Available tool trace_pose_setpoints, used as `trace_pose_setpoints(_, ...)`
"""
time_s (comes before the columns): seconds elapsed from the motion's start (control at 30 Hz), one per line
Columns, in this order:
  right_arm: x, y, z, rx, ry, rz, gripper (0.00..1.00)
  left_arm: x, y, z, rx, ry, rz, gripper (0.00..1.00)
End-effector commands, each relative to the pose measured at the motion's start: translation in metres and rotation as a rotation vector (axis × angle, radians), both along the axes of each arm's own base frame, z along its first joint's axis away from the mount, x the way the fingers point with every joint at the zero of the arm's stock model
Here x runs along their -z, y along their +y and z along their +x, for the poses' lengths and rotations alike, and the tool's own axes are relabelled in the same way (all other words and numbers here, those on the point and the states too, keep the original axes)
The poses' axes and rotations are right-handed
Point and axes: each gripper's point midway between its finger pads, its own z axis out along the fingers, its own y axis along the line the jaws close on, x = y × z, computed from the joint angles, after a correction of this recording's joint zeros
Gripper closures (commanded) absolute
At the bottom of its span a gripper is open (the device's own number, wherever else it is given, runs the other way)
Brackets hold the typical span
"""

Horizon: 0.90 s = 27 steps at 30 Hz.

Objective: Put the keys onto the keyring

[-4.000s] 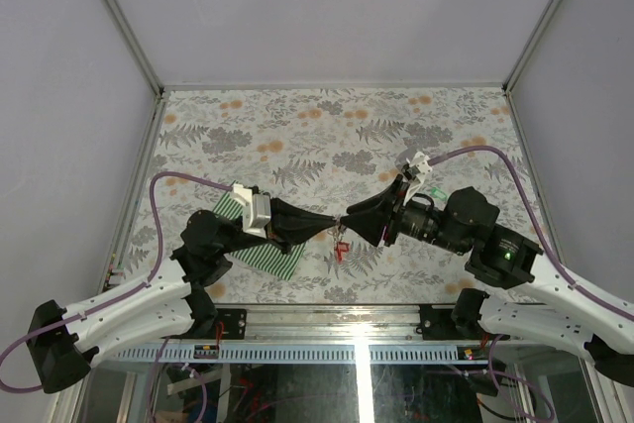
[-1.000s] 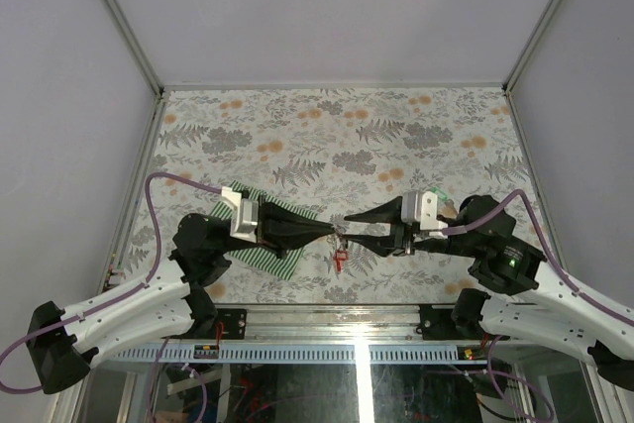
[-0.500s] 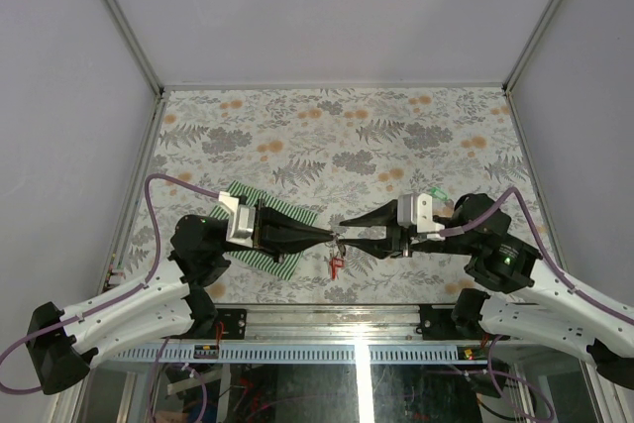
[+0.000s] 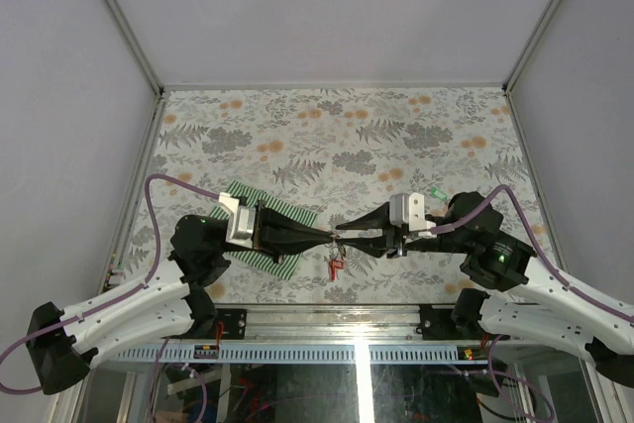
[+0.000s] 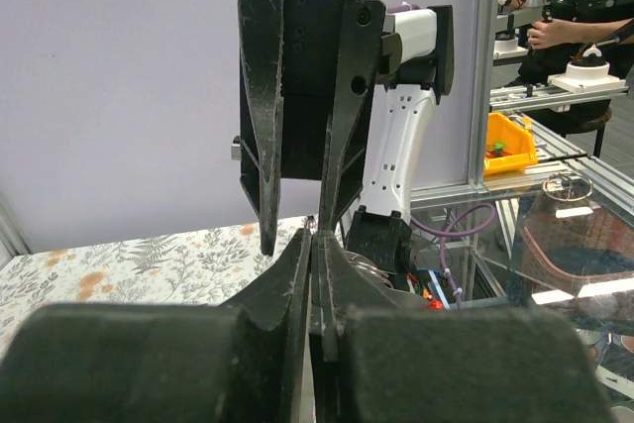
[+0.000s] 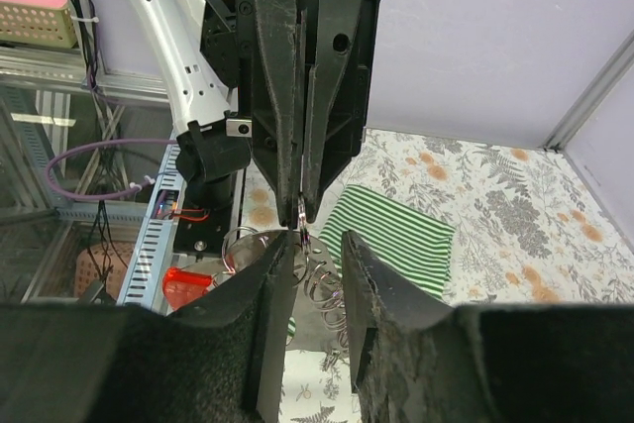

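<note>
A: Item one, keyring. Where is it held?

B: The keyring [image 4: 335, 263] is recorded in mid-air over the table [image 4: 297, 136], near its front edge. Its wire loop is pinched in the left gripper [image 4: 330, 236], whose jaws are pressed fully together. The red tag hangs below.

A: Item two, right gripper?

B: The right gripper [image 6: 317, 245] is listed tip to tip with the left. Its jaws are still closing at the loop, and nothing is seen clamped in them.

A: Item three, keys?

B: One green key [image 4: 436, 195] is logged on the table beside the right arm, well apart from the keyring. No others are made out. Whether any is threaded cannot be told.

A: Sundries?

B: A cloth [image 4: 287, 217], striped, lies under the left arm.

A: Progress?

B: The task is judged part done. The keyring is lifted and presented, but the green key at least is left to be fetched and threaded.
</note>
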Motion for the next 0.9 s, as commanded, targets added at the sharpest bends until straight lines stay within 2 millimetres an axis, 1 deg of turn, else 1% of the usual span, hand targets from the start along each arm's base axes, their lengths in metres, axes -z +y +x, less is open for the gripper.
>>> trace_pose_setpoints(0.0,-0.007,0.003,-0.007,-0.041,-0.005,0.024,0.68,-0.040,0.011,-0.011,0.008,-0.092,-0.117,1.00)
trace_pose_setpoints(0.07,-0.005,0.004,-0.008,-0.047,0.001,0.017,0.68,-0.040,0.011,-0.011,0.008,-0.091,-0.117,1.00)
trace_pose_setpoints(0.17,-0.003,0.005,-0.009,-0.057,0.008,0.011,0.74,-0.040,0.011,-0.010,0.007,-0.092,-0.116,1.00)
trace_pose_setpoints(0.27,-0.003,0.005,-0.010,-0.060,0.011,0.005,0.83,-0.040,0.011,-0.010,0.006,-0.092,-0.116,1.00)
trace_pose_setpoints(0.4,-0.009,0.003,-0.010,-0.058,0.011,0.004,0.98,-0.038,0.010,-0.009,0.003,-0.086,-0.112,1.00)
trace_pose_setpoints(0.43,-0.010,0.003,-0.010,-0.056,0.012,0.001,1.00,-0.038,0.010,-0.009,0.001,-0.083,-0.109,1.00)
trace_pose_setpoints(0.5,-0.012,0.001,-0.010,-0.052,0.014,-0.017,1.00,-0.035,0.009,-0.007,-0.007,-0.075,-0.093,1.00)
trace_pose_setpoints(0.57,-0.016,-0.002,-0.009,-0.044,0.014,-0.044,1.00,-0.034,0.008,-0.003,-0.027,-0.069,-0.073,0.94)
trace_pose_setpoints(0.67,-0.015,-0.009,-0.006,-0.013,0.013,-0.118,1.00,-0.029,0.007,0.005,-0.073,-0.050,-0.033,0.77)
trace_pose_setpoints(0.7,-0.012,-0.012,-0.004,0.000,0.014,-0.152,1.00,-0.028,0.007,0.008,-0.088,-0.048,-0.019,0.74)
trace_pose_setpoints(0.8,0.000,-0.020,0.003,0.050,0.022,-0.262,1.00,-0.025,0.009,0.015,-0.136,-0.034,0.009,0.70)
trace_pose_setpoints(0.83,0.000,-0.023,0.006,0.066,0.022,-0.294,1.00,-0.024,0.009,0.019,-0.155,-0.021,0.015,0.70)
trace_pose_setpoints(0.87,0.010,-0.025,0.008,0.076,0.036,-0.346,1.00,-0.023,0.009,0.022,-0.172,-0.005,0.018,0.70)
